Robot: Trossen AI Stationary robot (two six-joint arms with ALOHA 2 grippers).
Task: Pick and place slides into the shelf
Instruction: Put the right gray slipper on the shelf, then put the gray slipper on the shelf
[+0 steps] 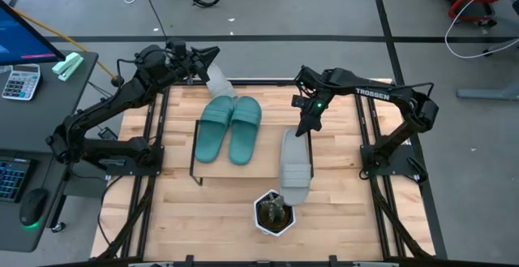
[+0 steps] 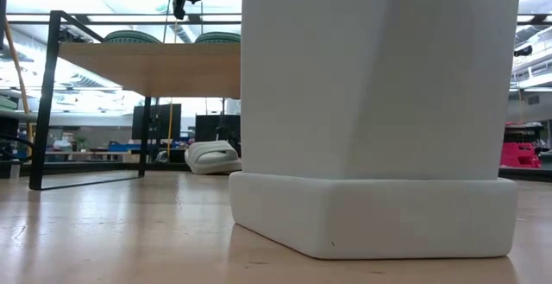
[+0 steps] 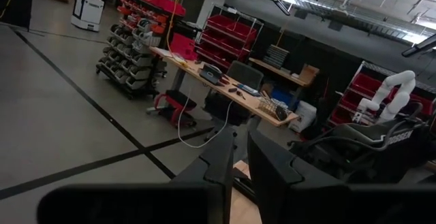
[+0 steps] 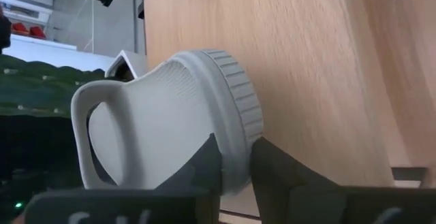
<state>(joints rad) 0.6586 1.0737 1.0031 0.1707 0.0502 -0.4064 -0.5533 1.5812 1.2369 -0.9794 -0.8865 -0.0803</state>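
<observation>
Two teal slides (image 1: 215,129) (image 1: 246,127) lie side by side, soles down, on the shelf (image 1: 212,168); they also show in the low view (image 2: 134,36). A grey slide (image 1: 220,83) lies on the table behind the shelf, seen under the shelf board in the low view (image 2: 211,156). My left gripper (image 1: 209,56) hovers above it, shut and empty, pointing level toward the table's right (image 3: 242,166). A second grey slide (image 1: 296,165) is held up over the shelf's right end, sticking out past its front edge. My right gripper (image 1: 302,129) is shut on its far end. My right gripper pinches the rounded far end of the grey slide (image 4: 235,146) between its two fingers, one on the footbed side and one on the sole side. The fingers come from the table's far side, along the slide. The slide's near end (image 1: 298,195) points toward the pot.
A white pot with a green plant (image 1: 274,212) stands near the table's front edge, right at the grey slide's near end, and fills much of the low view (image 2: 379,103). A side desk with a calculator (image 1: 20,80) stands to the left.
</observation>
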